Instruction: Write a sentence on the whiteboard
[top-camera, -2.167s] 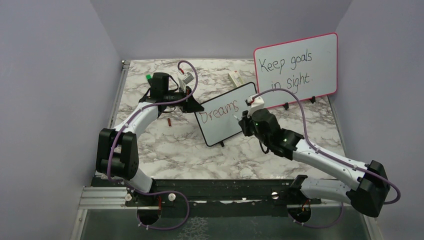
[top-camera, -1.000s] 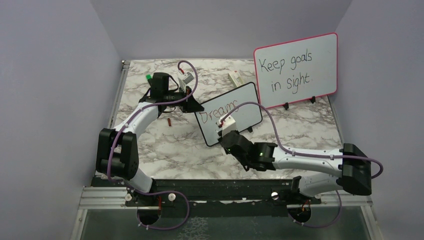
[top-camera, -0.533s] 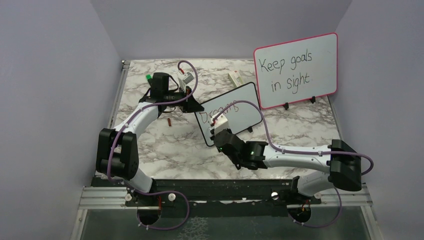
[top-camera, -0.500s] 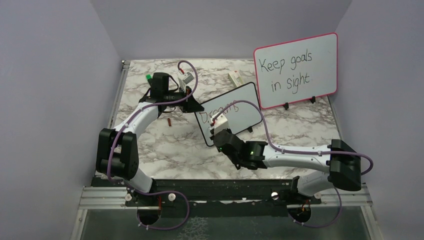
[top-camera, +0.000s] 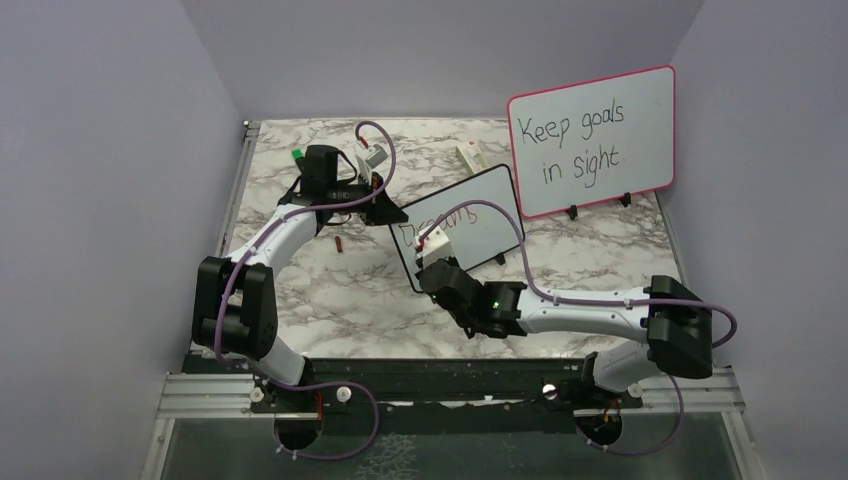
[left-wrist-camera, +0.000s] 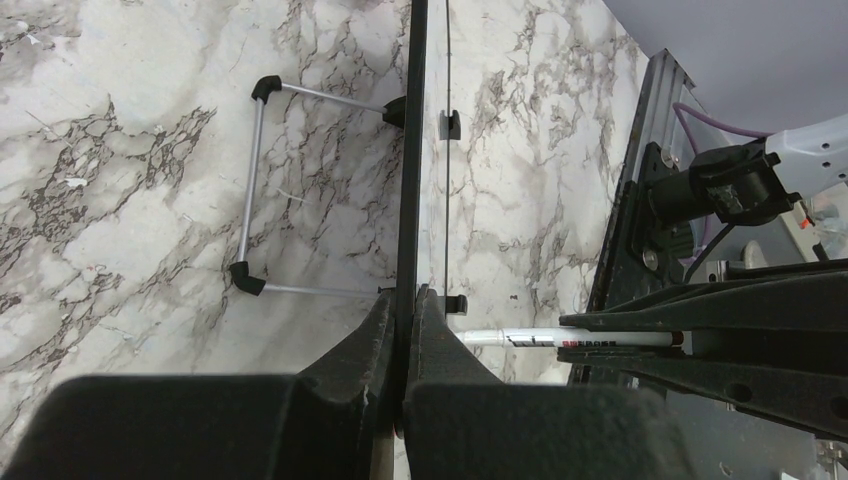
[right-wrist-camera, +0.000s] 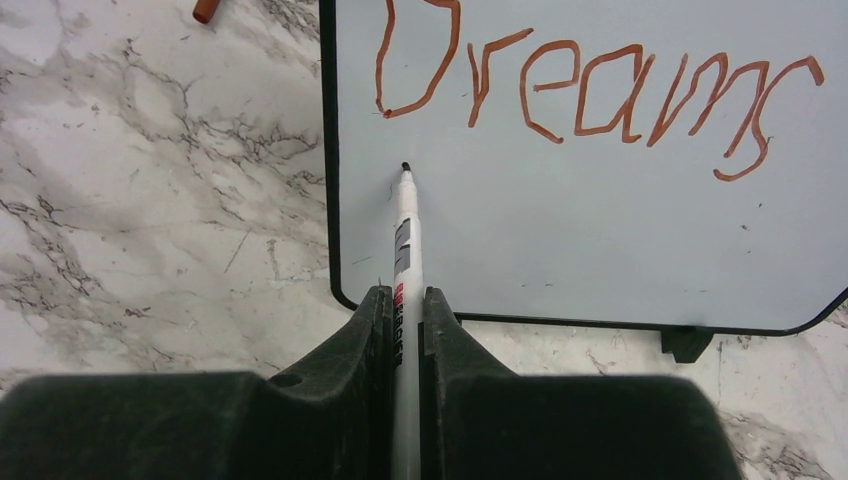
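Note:
The small black-framed whiteboard stands tilted at the table's middle; it also shows in the right wrist view and edge-on in the left wrist view. The red word "Dreams" is on its upper line. My left gripper is shut on the board's left edge. My right gripper is shut on a white marker, whose tip is at the board's lower left, under the "D". In the top view the right gripper is in front of the board's lower left.
A larger pink-framed board with black writing "Keep goals in sight" stands at the back right. A red marker cap lies left of the small board. A green-capped marker and a small box lie at the back.
My right arm has swung left and down from the end of "Dreams" to the board's lower left, with the marker in it. The left gripper and the board have not moved.

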